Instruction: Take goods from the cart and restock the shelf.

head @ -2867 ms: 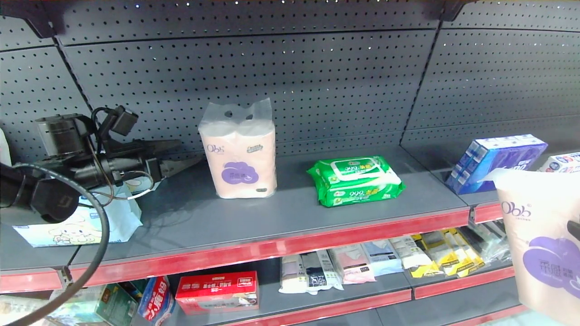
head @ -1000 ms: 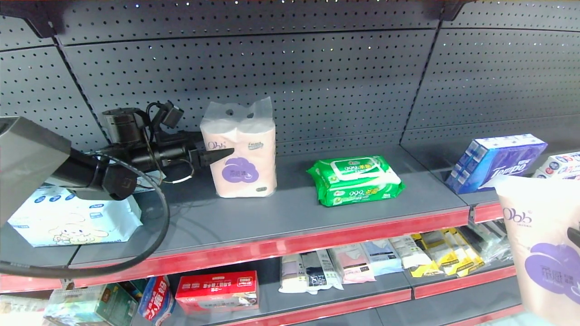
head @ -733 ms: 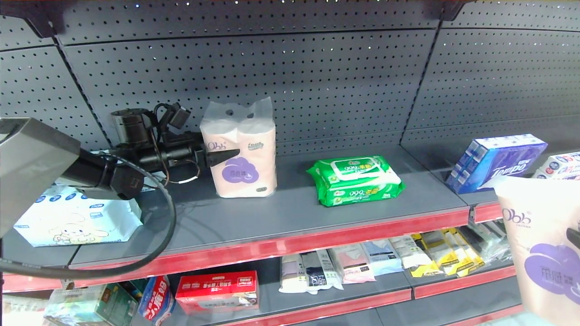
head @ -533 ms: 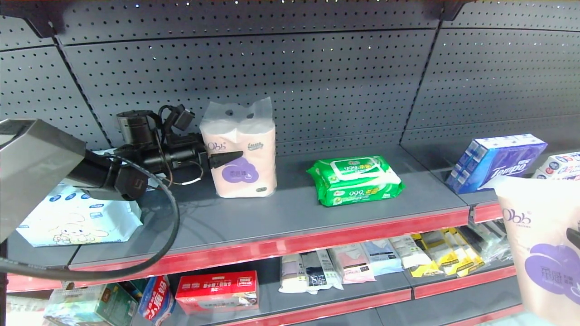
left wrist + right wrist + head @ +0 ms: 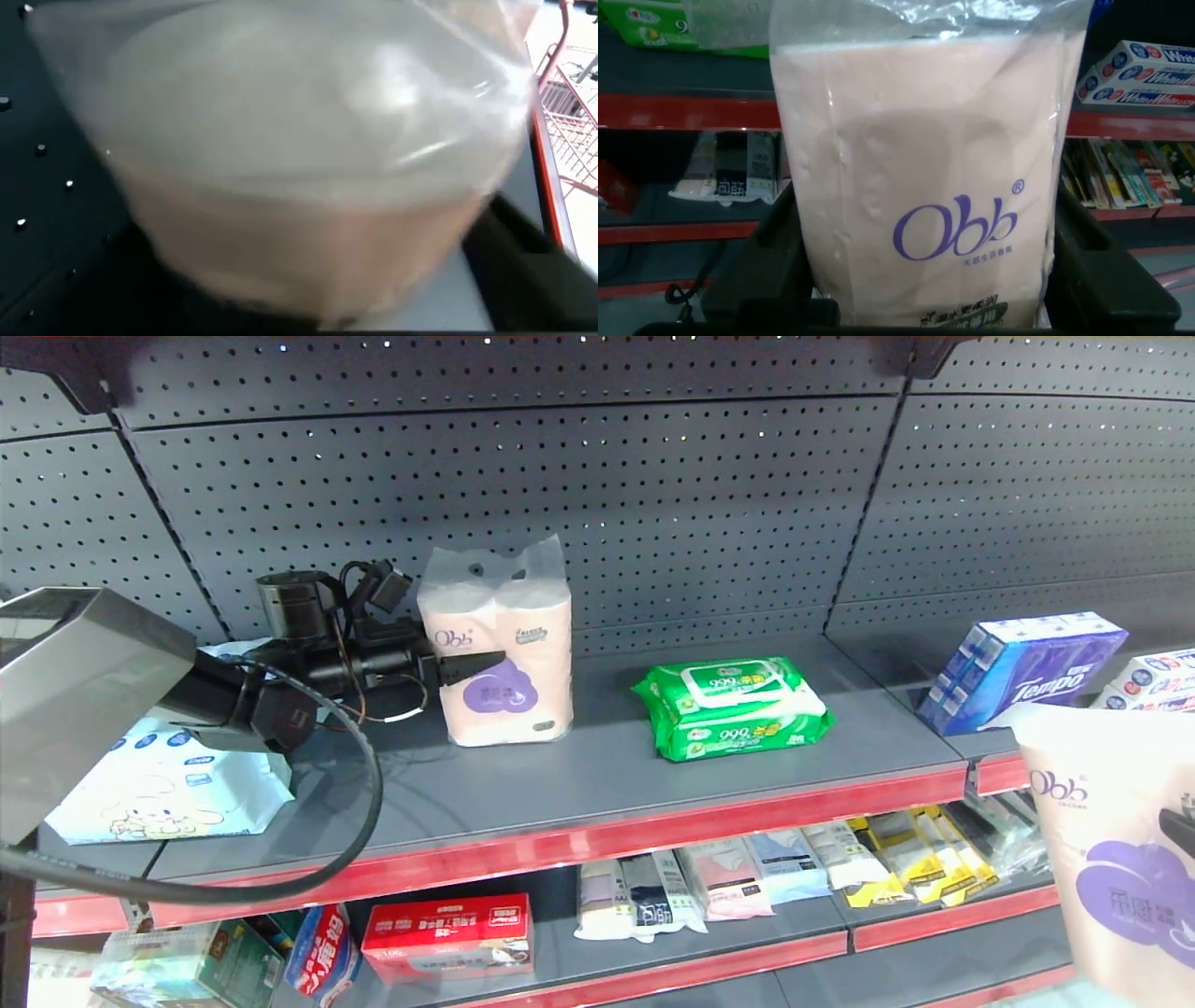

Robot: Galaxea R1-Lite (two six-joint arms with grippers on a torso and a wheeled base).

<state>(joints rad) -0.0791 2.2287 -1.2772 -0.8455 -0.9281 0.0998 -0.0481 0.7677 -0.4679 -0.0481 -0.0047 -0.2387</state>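
Note:
A pink toilet-roll pack [image 5: 499,644] with a purple logo stands upright on the grey shelf [image 5: 597,775], left of centre. My left gripper [image 5: 493,642] is open and straddles it from the left; one dark finger [image 5: 476,663] lies across its front face, the other is hidden behind. In the left wrist view that pack [image 5: 299,140] sits close between the jaws. A second, identical pack [image 5: 1116,859] hangs at the lower right, off the shelf's front edge. My right gripper [image 5: 924,280] is shut on this pack [image 5: 924,177], a dark finger [image 5: 757,271] on each side.
A green wet-wipes pack [image 5: 733,707] lies flat mid-shelf. Blue tissue boxes [image 5: 1022,667] sit on the right shelf section, a white-and-blue pack [image 5: 159,784] at far left. Lower shelves hold a red box [image 5: 448,933] and flat packets [image 5: 747,887]. A red wire cart [image 5: 570,112] shows beside the shelf.
My left arm has moved right along the shelf until its open fingers straddle the standing pack, which has shifted slightly right. The right arm with its pack has barely moved.

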